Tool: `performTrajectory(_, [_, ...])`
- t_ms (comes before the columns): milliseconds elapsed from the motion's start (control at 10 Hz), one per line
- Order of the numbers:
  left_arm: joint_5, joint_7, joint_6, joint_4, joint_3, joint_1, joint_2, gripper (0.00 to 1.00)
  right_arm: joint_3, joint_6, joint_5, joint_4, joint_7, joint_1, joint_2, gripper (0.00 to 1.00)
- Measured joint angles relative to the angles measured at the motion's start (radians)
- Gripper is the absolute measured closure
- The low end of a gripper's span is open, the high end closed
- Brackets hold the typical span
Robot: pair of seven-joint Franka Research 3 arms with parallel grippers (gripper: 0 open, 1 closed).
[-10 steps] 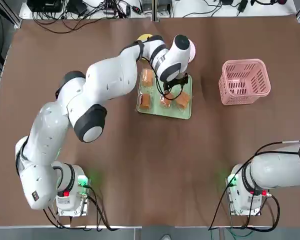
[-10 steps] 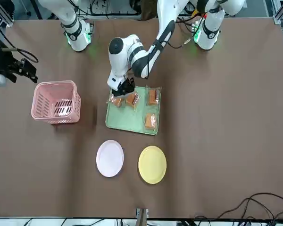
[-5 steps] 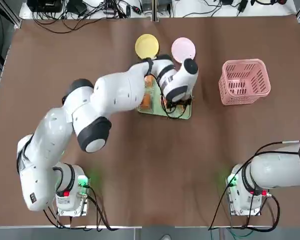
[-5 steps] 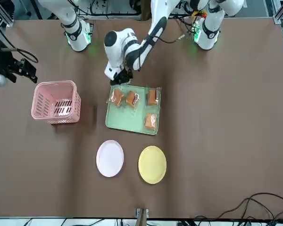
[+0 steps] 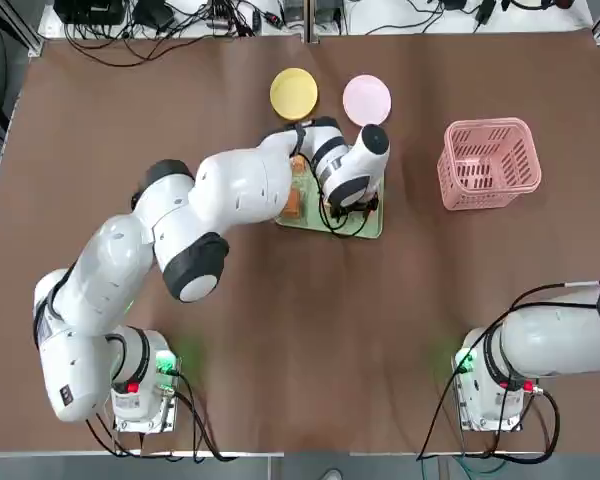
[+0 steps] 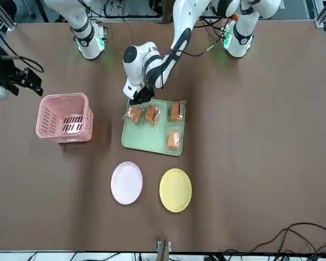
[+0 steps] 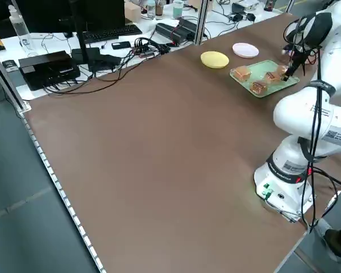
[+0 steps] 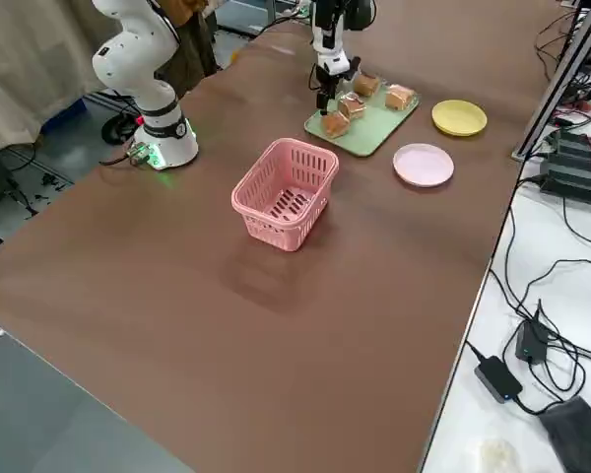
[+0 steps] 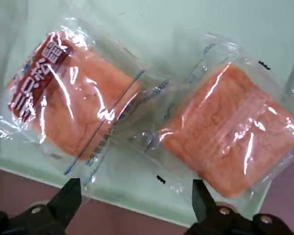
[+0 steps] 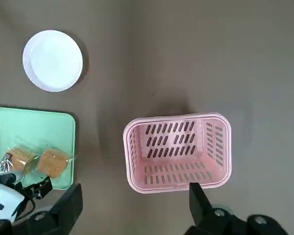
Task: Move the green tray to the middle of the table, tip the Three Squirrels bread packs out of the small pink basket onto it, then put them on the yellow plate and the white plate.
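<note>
Overhead, the green tray point(image 5: 370, 226) lies mid-bench, largely covered by the left arm, whose left hand point(image 5: 352, 205) hangs over the tray's robot-side edge. The yellow plate point(image 5: 294, 93) and the white plate point(image 5: 366, 99) sit side by side beyond the tray, both bare. The small pink basket point(image 5: 488, 163) stands upright, well apart from the tray on the right arm's side. The right arm is parked at its base, its hand out of this view.

From the front, four Three Squirrels bread packs point(image 6: 151, 114) lie on the tray: three in a row along the robot-side edge, one alone nearer the plates. The left hand hovers at the tray's robot-side edge, behind the gap between that row's basket-side and middle packs.

The left wrist view shows two packs side by side on the tray near its edge, with the left hand's fingers point(image 9: 67, 200) spread wide and released, gripping nothing.

The right wrist view looks down on the empty basket standing on the brown bench point(image 10: 196, 58), the right hand point(image 10: 133, 208) spread open well above it.
</note>
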Motion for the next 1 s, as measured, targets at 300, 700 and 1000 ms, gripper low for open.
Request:
performTrajectory(300, [0.000, 0.000, 0.024, 0.001, 0.004, 0.001, 0.002, 0.00, 0.000, 0.000, 0.000, 0.000, 0.000, 0.000, 0.000, 0.03])
performTrajectory(700, [0.000, 0.000, 0.078, 0.002, 0.067, 0.013, 0.014, 0.00, 0.000, 0.000, 0.000, 0.000, 0.000, 0.000, 0.000, 0.03])
performTrajectory(1000, [0.000, 0.001, 0.132, 0.002, 0.077, 0.022, 0.037, 0.00, 0.000, 0.000, 0.000, 0.000, 0.000, 0.000, 0.000, 0.03])
